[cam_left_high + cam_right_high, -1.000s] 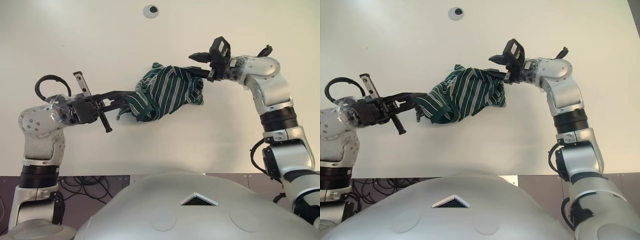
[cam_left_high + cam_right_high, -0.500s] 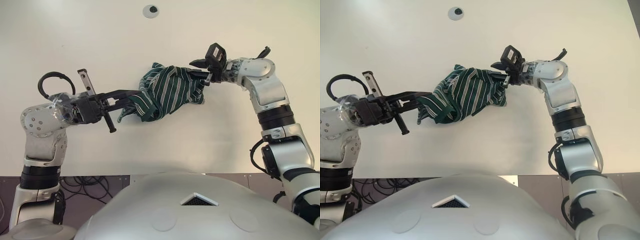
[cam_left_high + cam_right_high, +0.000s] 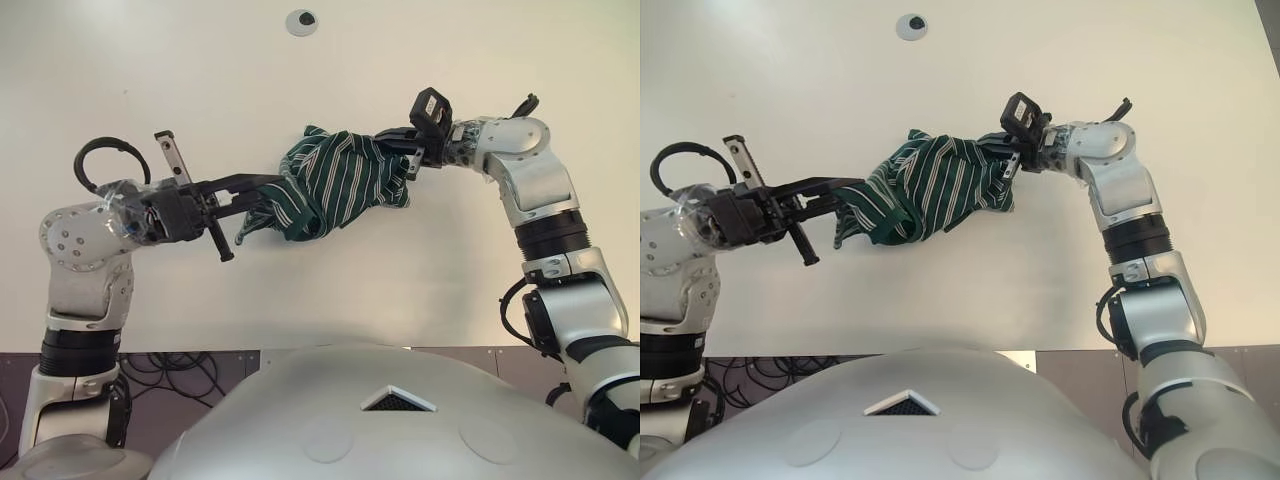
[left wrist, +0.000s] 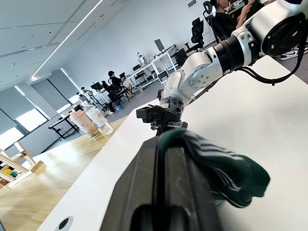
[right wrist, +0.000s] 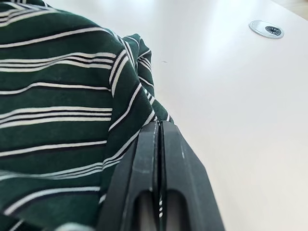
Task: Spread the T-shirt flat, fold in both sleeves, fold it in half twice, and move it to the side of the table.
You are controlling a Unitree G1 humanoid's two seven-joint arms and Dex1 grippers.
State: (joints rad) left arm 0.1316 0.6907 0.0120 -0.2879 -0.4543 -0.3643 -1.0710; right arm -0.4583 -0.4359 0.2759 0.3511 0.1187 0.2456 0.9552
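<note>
Left gripper (image 3: 272,188) is clamped onto the left end of the T-shirt (image 3: 335,185), its tips buried in cloth, so how much it's got is hidden. There's one round grommet (image 3: 302,21) at the far edge of the table (image 3: 300,290). One shirt, dark green with thin white stripes, wadded up mid-table between the two grippers; sleeves and collar are impossible to pick out, and I can't tell if it's resting or lifted. Right gripper (image 3: 386,139) has its fingers (image 5: 144,159) squeezed together, pinching the shirt's right end
</note>
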